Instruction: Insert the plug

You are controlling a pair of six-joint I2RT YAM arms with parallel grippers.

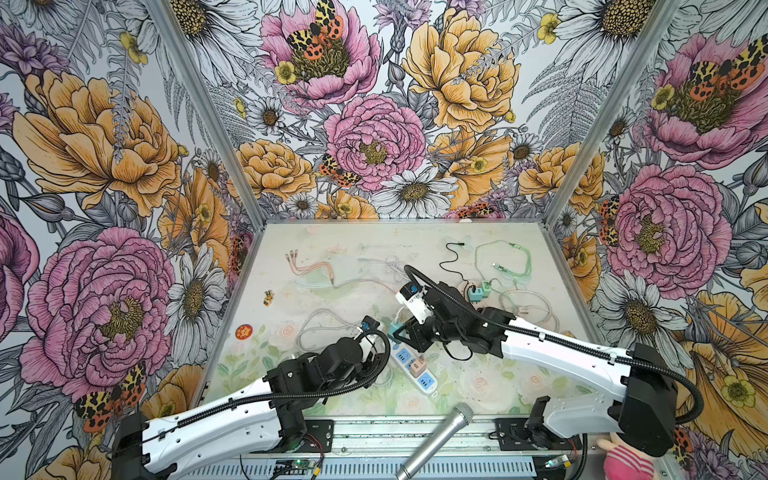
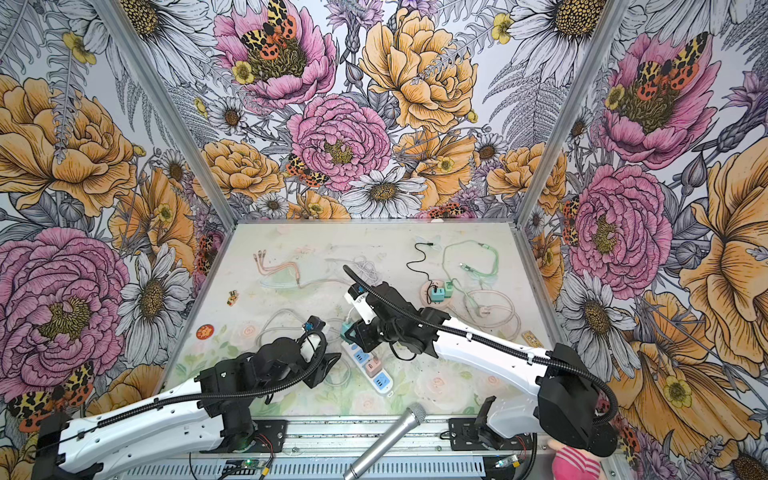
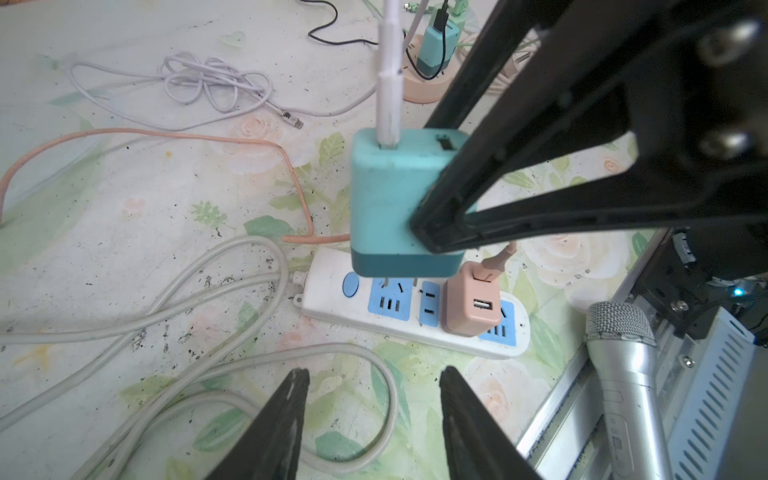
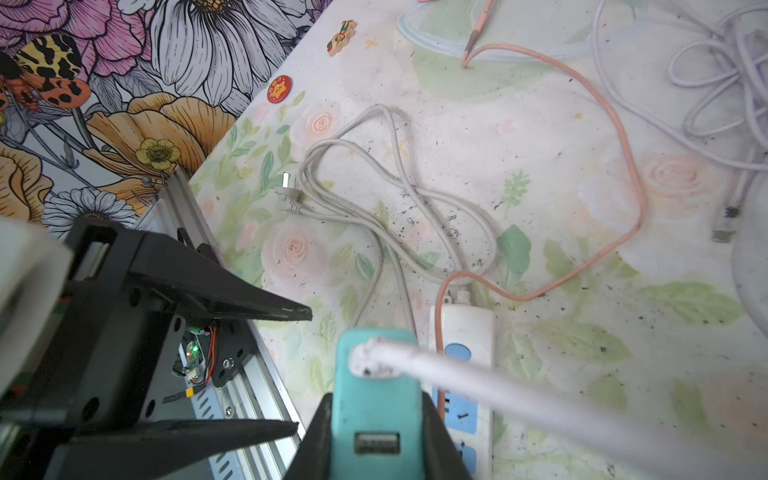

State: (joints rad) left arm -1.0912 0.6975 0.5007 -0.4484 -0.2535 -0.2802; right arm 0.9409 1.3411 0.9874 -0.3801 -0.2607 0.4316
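A teal plug (image 3: 395,199) with a white cable (image 3: 388,83) in its top stands upright over the end socket of the white power strip (image 3: 328,282), beside the round blue switch. My right gripper (image 4: 376,415) is shut on the teal plug (image 4: 374,374), one finger on each side. Whether its prongs are in the socket is hidden. In both top views the teal plug (image 1: 395,330) (image 2: 347,330) sits at the far end of the power strip (image 1: 434,390). My left gripper (image 3: 374,372) stands open and empty just short of the strip, above a grey cord.
A pink adapter (image 3: 471,303) with a pink cable is plugged into the strip's middle. Grey cord loops (image 4: 374,199) lie left of the strip. A silver microphone (image 1: 440,440) leans over the front rail. Another teal charger (image 1: 476,293) and more cables lie at the back right.
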